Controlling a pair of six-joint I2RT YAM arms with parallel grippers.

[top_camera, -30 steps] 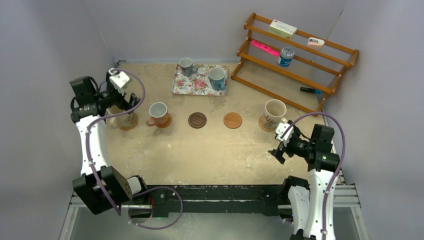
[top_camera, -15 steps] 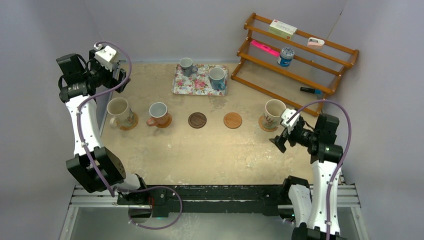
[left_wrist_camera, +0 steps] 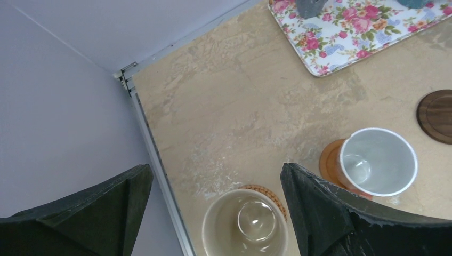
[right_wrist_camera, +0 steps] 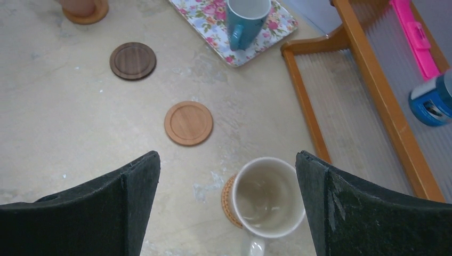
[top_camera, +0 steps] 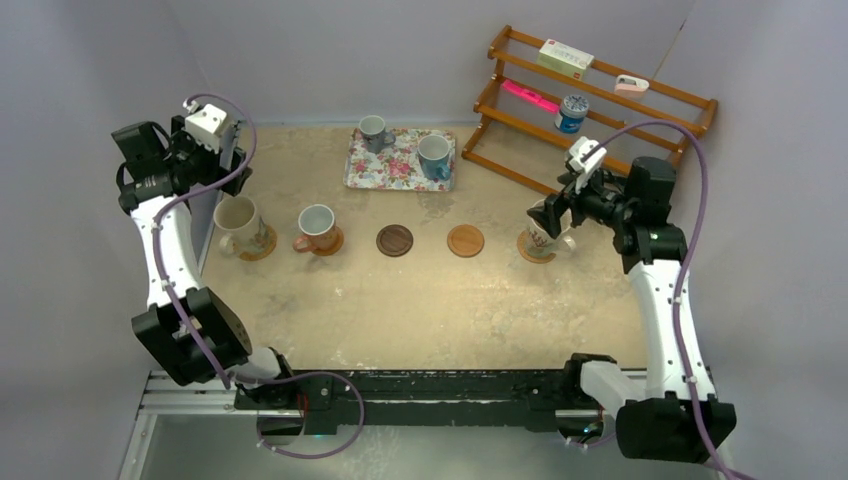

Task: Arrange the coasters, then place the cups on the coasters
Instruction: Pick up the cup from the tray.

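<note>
Left gripper (left_wrist_camera: 213, 176) hangs spread wide and empty, with 1 cream mug (left_wrist_camera: 245, 224) on a woven coaster (left_wrist_camera: 269, 193) below, between its fingers. The reddish-orange mug (left_wrist_camera: 378, 160) stands just past the right finger. Right gripper (right_wrist_camera: 228, 157), equally spread and empty, hovers over the other cream mug (right_wrist_camera: 269, 197). Only the top view shows the whole row, the dark brown coaster (top_camera: 394, 240) and tan coaster (top_camera: 465, 240) bare, and both the grey-blue mug (top_camera: 372, 128) and light blue mug (top_camera: 434, 155) on the floral tray (top_camera: 395, 172).
</note>
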